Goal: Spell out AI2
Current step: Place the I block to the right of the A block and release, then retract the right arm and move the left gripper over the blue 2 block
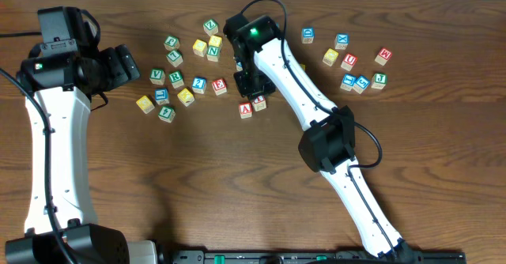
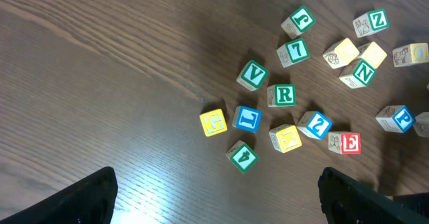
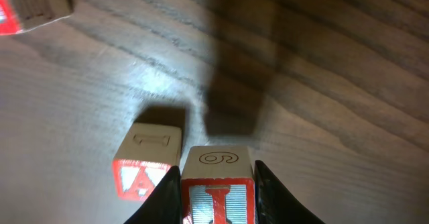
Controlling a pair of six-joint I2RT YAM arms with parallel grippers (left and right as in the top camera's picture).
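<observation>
Left arm (image 1: 47, 161): white moulded link shells and black joint housings. Right arm (image 1: 304, 94): matching white shells, a bulky black elbow block (image 1: 326, 140) and a lit green lamp (image 1: 254, 33) on the black wrist housing. Black cables (image 1: 364, 202) run along the shells. Right gripper (image 3: 216, 172): matte black, tapered fingers (image 3: 271, 204).

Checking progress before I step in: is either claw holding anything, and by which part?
The right claw grips the red I cube by its two opposite sides. The left claw is open, empty.
</observation>
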